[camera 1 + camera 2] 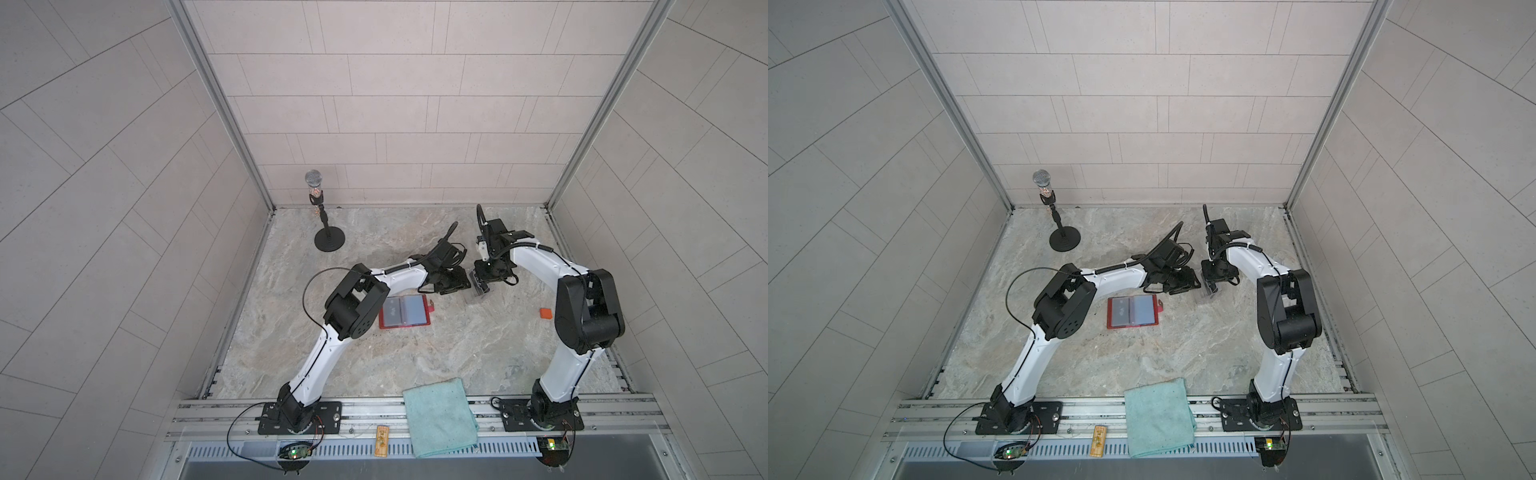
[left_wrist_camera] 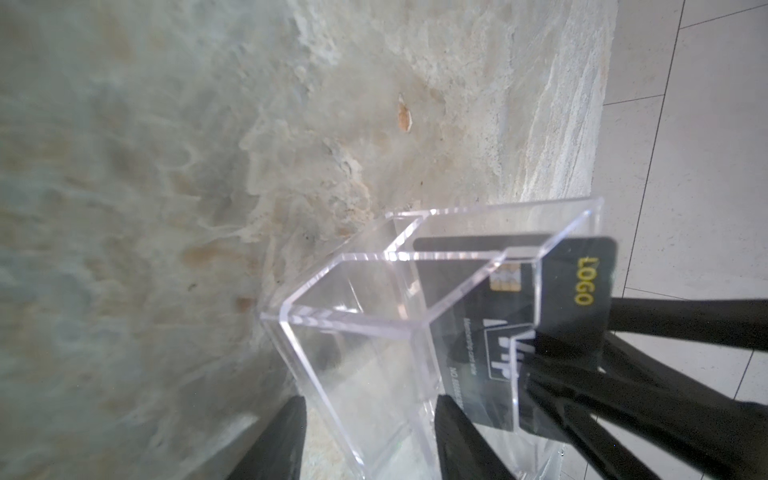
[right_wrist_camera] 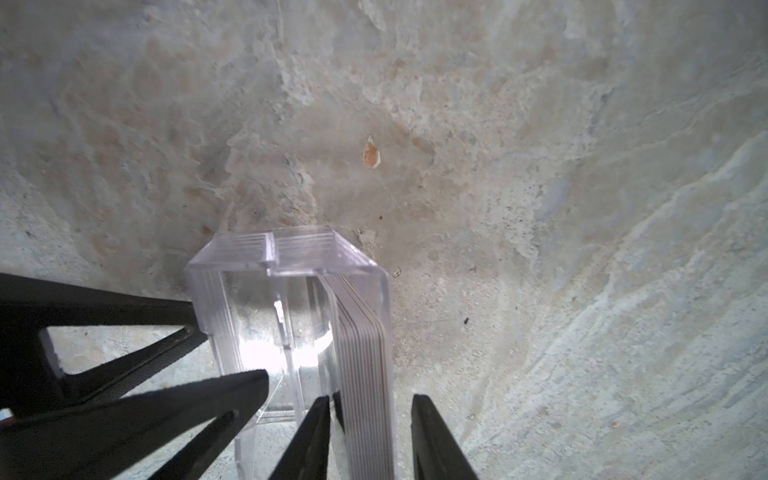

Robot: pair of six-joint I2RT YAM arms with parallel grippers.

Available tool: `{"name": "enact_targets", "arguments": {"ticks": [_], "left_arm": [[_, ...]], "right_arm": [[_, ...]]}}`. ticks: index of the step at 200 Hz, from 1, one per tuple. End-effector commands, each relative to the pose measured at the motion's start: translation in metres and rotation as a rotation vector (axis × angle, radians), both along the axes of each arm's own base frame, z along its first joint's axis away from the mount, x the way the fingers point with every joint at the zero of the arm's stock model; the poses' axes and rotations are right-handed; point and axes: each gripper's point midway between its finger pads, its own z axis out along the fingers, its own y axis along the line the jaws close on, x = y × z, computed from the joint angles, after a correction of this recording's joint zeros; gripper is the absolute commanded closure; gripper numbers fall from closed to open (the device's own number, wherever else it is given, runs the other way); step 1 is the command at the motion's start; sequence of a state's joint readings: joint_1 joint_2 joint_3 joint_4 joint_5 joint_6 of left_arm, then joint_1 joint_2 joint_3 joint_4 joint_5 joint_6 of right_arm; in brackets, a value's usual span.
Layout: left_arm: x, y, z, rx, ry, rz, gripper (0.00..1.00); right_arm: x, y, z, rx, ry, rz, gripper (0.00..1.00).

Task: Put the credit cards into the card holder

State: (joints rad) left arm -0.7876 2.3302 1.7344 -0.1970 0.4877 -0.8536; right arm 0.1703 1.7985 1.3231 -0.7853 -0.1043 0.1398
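The red card holder lies open on the marble top, with a dark card and a pale blue card in its clear sleeves. To its right stands a clear plastic box holding a stack of credit cards, seen edge-on. The front one is black. My left gripper is open across the box's empty compartment. My right gripper is open, straddling the stack and the box's outer wall, with a gap on the outer side.
A microphone on a round stand is at the back left. A small orange block lies at the right, partly behind my right arm. A teal cloth drapes over the front rail beside a small wooden tag.
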Motion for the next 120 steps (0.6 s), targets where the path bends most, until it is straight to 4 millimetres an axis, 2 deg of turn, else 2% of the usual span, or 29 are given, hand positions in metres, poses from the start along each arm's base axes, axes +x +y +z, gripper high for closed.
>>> {"name": "enact_targets", "arguments": {"ticks": [1, 70, 120], "left_arm": [[-0.004, 0.012, -0.025, 0.08, 0.036, 0.001, 0.45], [-0.009, 0.026, -0.039, 0.137, 0.051, 0.028, 0.48], [-0.01, 0.03, -0.043, 0.155, 0.054, 0.029, 0.5]], "right_arm": [[-0.003, -0.003, 0.004, -0.021, -0.009, -0.005, 0.65], [-0.002, -0.012, -0.002, -0.073, -0.001, -0.017, 0.65], [-0.002, -0.016, 0.013, -0.095, -0.025, -0.021, 0.65]]}}
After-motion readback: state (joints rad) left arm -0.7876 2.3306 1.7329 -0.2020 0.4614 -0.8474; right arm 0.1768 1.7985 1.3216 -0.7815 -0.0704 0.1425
